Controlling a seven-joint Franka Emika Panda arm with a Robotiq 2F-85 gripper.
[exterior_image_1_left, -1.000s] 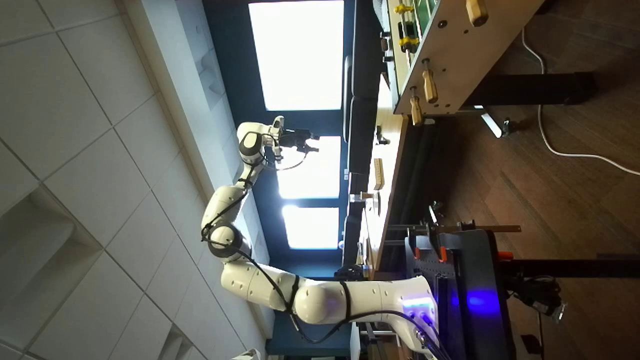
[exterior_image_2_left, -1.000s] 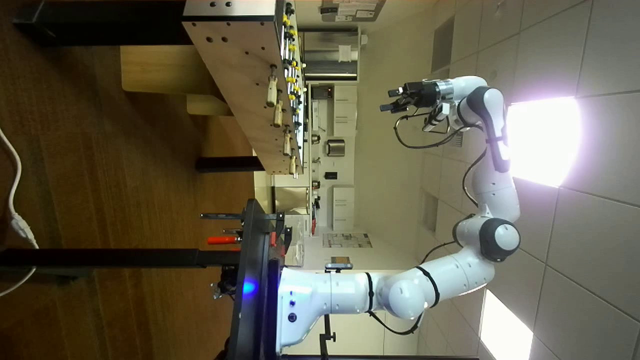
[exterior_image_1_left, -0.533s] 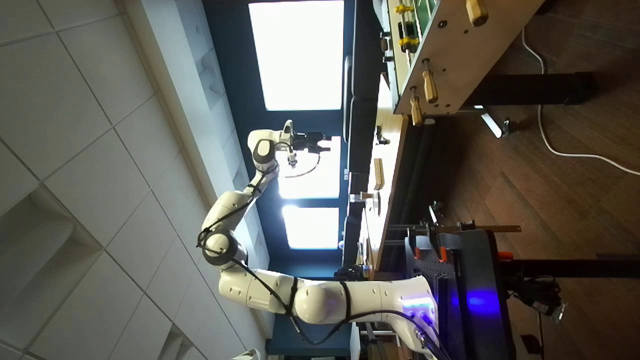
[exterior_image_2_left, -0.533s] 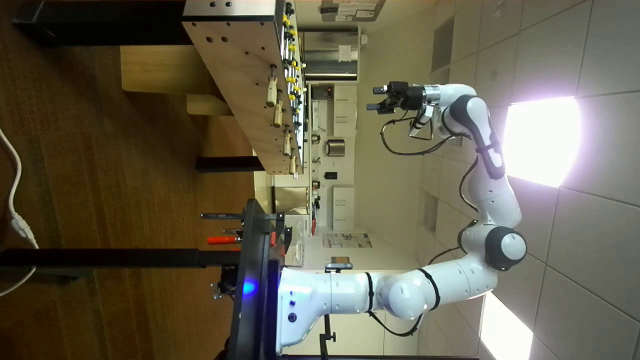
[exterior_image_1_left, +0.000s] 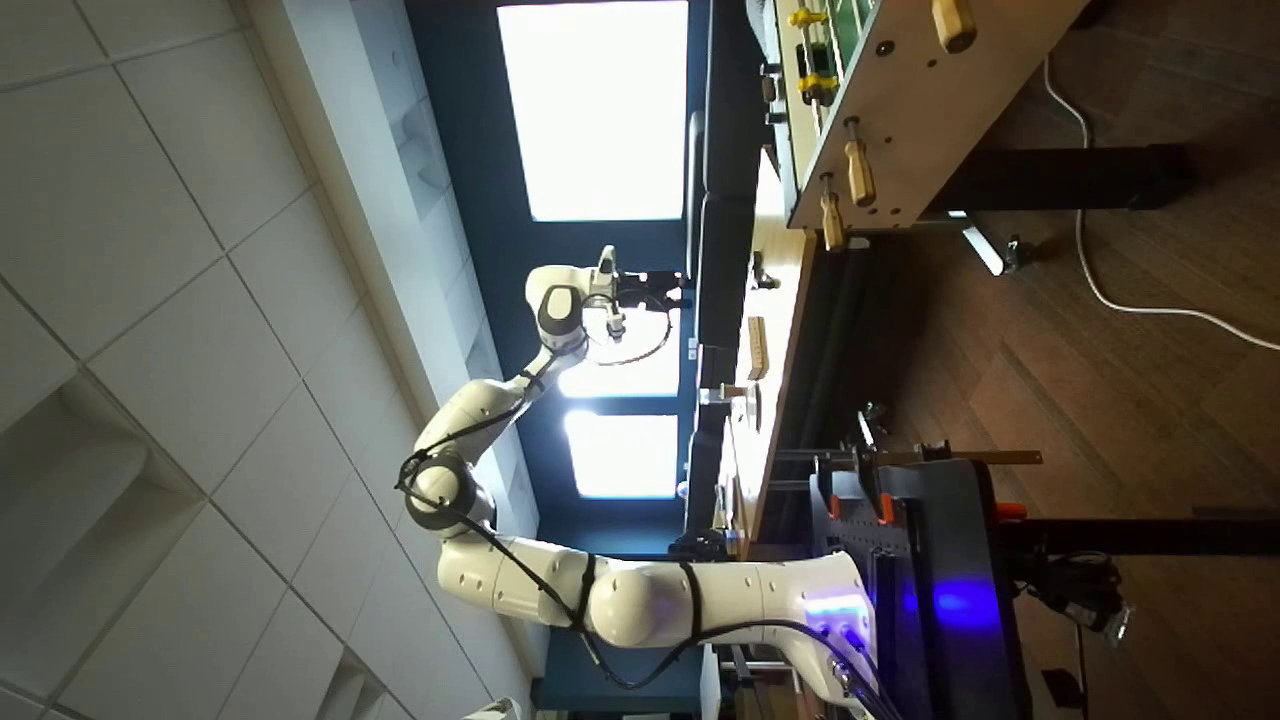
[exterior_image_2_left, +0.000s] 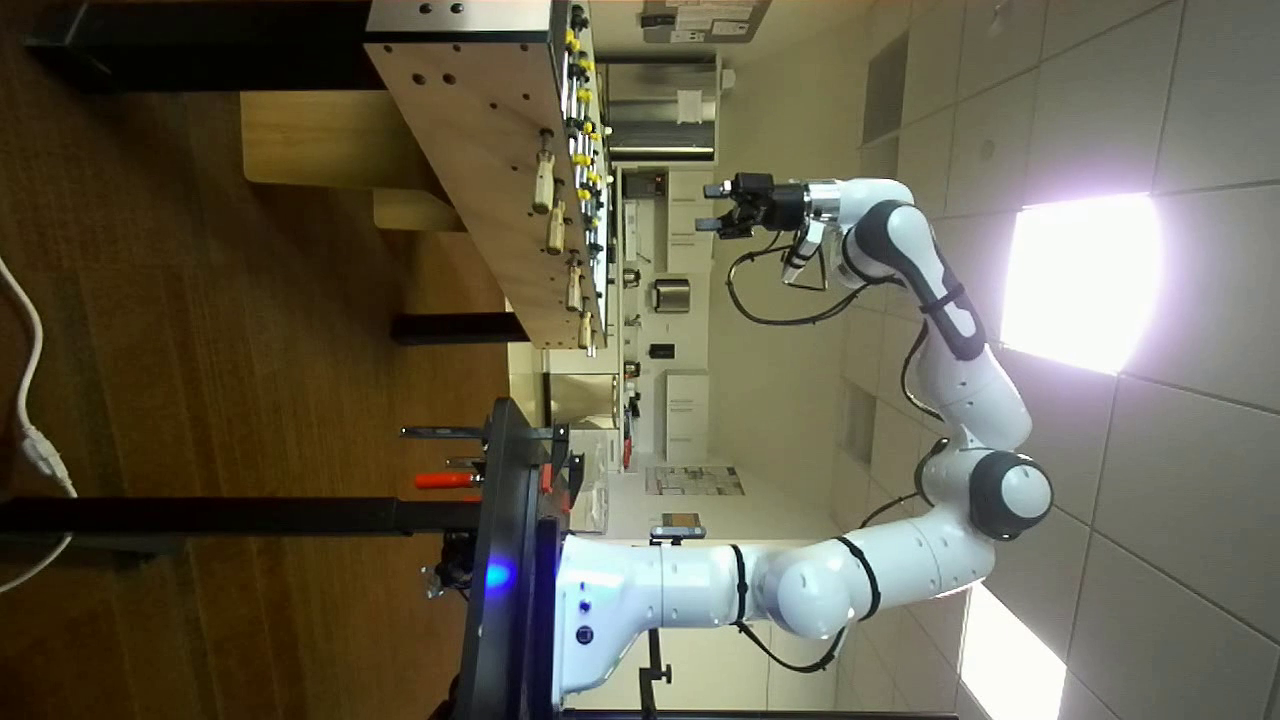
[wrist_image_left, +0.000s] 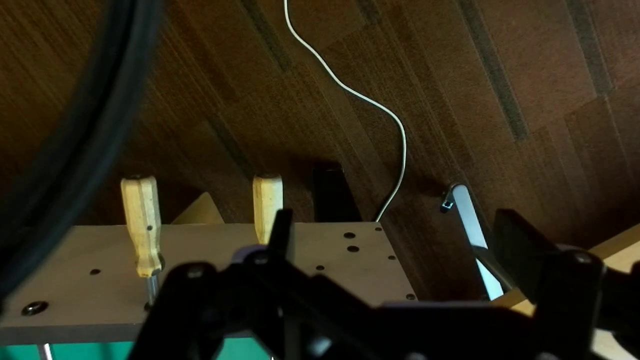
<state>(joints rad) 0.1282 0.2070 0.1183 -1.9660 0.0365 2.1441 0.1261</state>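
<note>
My gripper (exterior_image_1_left: 682, 288) is black, open and empty, high in the air and pointing down; both exterior views are turned on their side. It also shows in an exterior view (exterior_image_2_left: 706, 207), above the level of the foosball table (exterior_image_2_left: 470, 150). In the wrist view the two fingers of the gripper (wrist_image_left: 395, 220) stand wide apart with nothing between them. Beneath them lie the foosball table's wooden side wall (wrist_image_left: 330, 255) and dark floor. A wooden rod handle (wrist_image_left: 267, 205) shows just behind the left finger, and another handle (wrist_image_left: 142, 225) further left. The gripper touches nothing.
A light wooden table (exterior_image_1_left: 785, 280) with a wooden block (exterior_image_1_left: 757, 347) stands beside dark seating (exterior_image_1_left: 725, 270). The arm's black stand (exterior_image_1_left: 930, 560) carries clamps with an orange handle (exterior_image_2_left: 448, 480). A white cable (wrist_image_left: 350, 90) and a metal leg (wrist_image_left: 467, 215) show over the floor.
The gripper has moved down through the air and slightly toward the arm's base. The fingers have stayed apart. The foosball table and the other things have not moved.
</note>
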